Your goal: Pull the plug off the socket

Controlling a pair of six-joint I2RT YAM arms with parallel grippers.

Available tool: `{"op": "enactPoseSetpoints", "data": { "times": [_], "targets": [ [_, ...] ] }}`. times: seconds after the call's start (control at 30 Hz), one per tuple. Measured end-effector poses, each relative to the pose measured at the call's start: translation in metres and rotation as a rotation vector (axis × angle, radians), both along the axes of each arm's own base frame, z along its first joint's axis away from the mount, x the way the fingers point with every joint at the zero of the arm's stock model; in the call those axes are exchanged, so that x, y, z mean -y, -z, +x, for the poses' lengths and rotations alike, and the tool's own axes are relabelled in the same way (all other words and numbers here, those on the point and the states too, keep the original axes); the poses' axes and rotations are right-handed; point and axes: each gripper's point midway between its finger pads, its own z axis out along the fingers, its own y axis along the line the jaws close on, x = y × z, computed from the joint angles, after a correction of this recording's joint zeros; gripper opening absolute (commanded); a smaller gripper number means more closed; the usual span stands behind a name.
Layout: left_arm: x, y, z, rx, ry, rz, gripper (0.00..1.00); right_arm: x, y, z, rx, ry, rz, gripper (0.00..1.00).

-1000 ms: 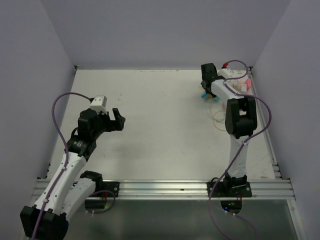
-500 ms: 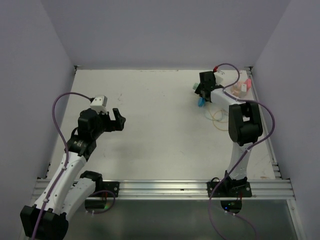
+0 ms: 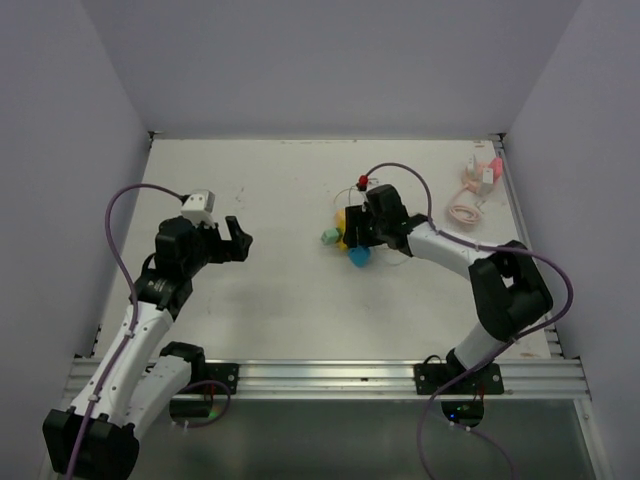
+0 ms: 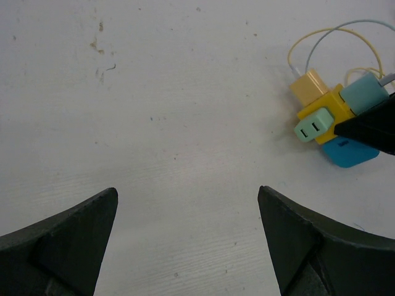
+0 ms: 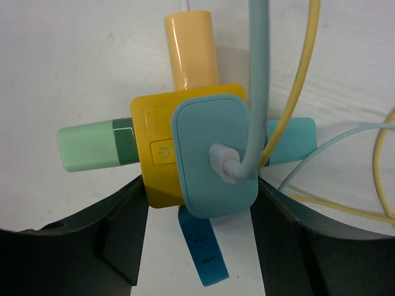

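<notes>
- White table [image 3: 300, 310] carries two arms, one cluster of plugs near its middle and one pink adapter [image 3: 482, 175] in the far right corner.
- Left gripper [image 3: 238, 240] hangs released over the table's left half. Its two fingers [image 4: 62, 240] are spread wide with only bare tabletop between them.
- Right gripper [image 5: 200, 271] is clenched around the cluster. One finger [image 5: 80, 246] lies against the yellow socket cube [image 5: 159, 154] and the other against the lower corner of the teal plug [image 5: 213, 154].
- One yellow socket cube lies right of the table's centre [image 3: 343, 218], a power symbol on its upper face. The top view shows only a sliver of it beside the right gripper.
- Five plugs are seated in the cube, counted in the right wrist view: the teal plug on top, a pale orange plug [image 5: 191, 52], a mint-green plug [image 5: 92, 148], a blue plug [image 5: 200, 246] and a second teal plug [image 5: 293, 139].
- Only four plugs show in the left wrist view, where the mint-green plug's [image 4: 313, 125] two slots can be seen.
- Two thin cables leave the cluster, a pale blue cable [image 5: 259, 74] from the teal plug and a yellow cable [image 5: 302, 80].
</notes>
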Motion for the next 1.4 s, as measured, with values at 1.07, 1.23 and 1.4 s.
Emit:
{"op": "enactPoseSetpoints", "data": {
  "times": [1.07, 1.23, 1.4],
  "targets": [
    [0.096, 0.012, -0.035, -0.046, 0.396, -0.047, 1.0, 0.016, -0.147, -0.107, 0.311, -0.141, 0.162, 0.99],
    [0.122, 0.03, -0.043, -0.099, 0.465, -0.001, 1.0, 0.023, -0.135, -0.12, 0.306, -0.132, 0.181, 0.99],
    [0.135, 0.042, -0.043, -0.133, 0.483, 0.04, 1.0, 0.013, -0.122, -0.116, 0.236, -0.137, 0.188, 0.95]
  ]
}}
